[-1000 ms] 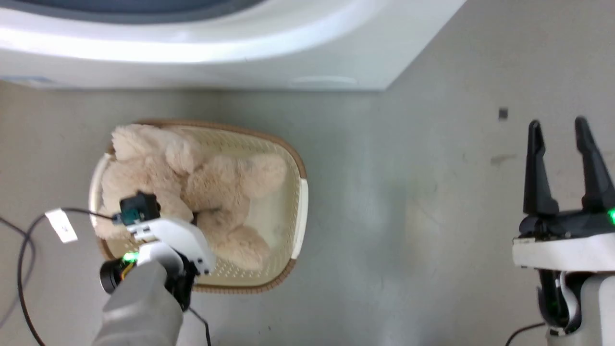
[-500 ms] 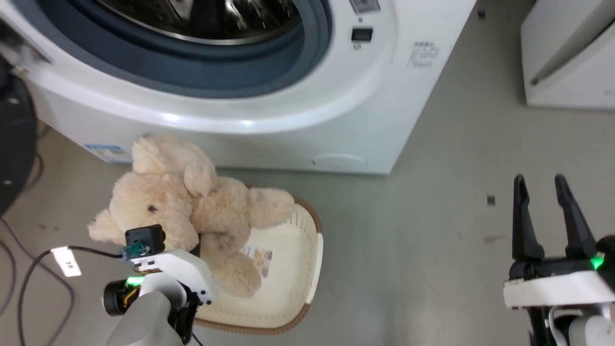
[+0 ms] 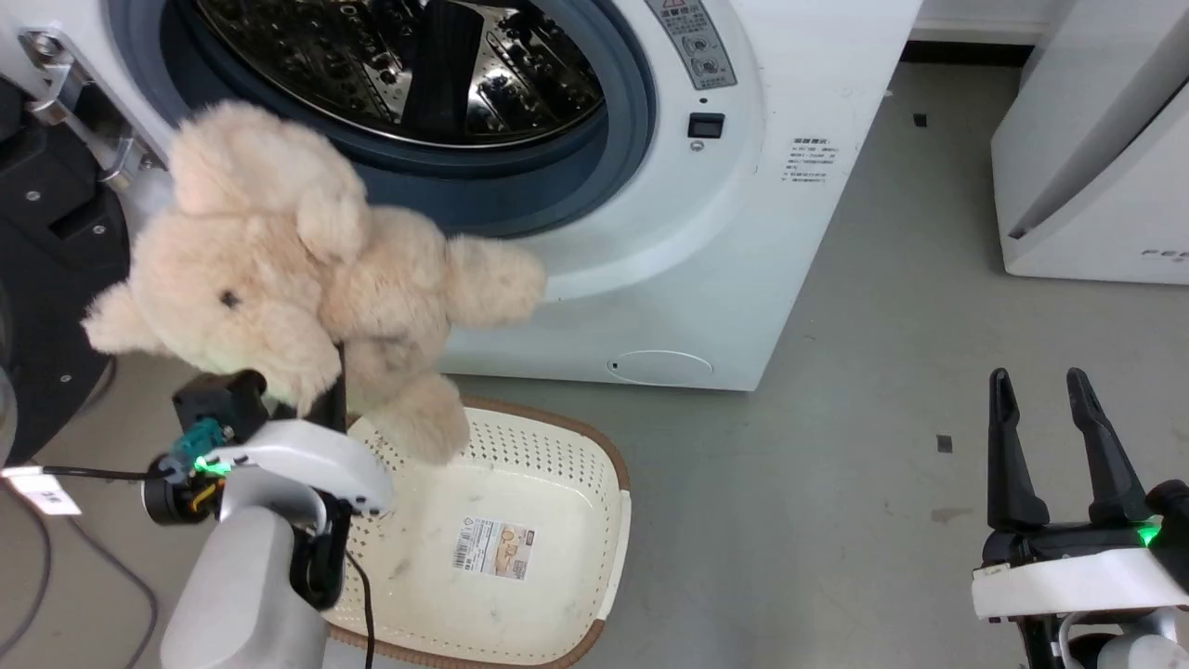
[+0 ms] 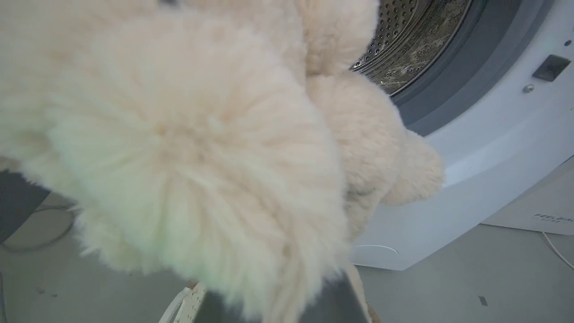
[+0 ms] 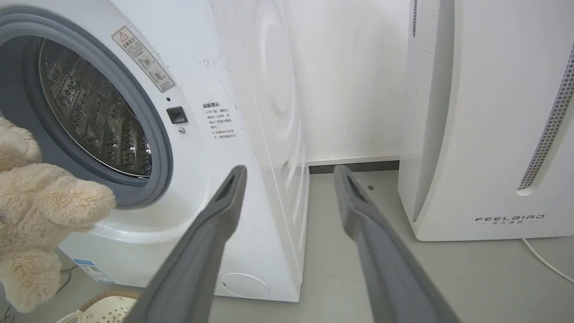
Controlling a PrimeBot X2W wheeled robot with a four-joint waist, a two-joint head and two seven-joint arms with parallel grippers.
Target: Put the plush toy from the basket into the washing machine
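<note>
The left claw (image 3: 327, 383) was closed on the plush toy (image 3: 279, 269). Its dark fingers (image 3: 336, 376) were sunk into the fur under the bear, so how deep they gripped could not be told. The cream bear hung in the air, clear of the basket (image 3: 557, 446), with one leg dangling above the basket's rim on the washer side. Its head was in front of the lower left of the washing machine (image 3: 799, 232) porthole, against the grey gasket (image 3: 613, 139) and outside the shiny steel drum (image 3: 399, 65). The basket stood on the grey floor (image 3: 836, 483) just in front of the washer, with a label sticker (image 3: 497, 548) showing on its bare bottom. The dark round door (image 3: 46, 279) stood open at the machine's left. Well apart, at the lower right of the head view, the right claw (image 3: 1038, 379) was wide open and held nothing. Its fingers pointed up that view toward a white FEELBIRD appliance (image 3: 1096, 167) beside the washer.
</note>
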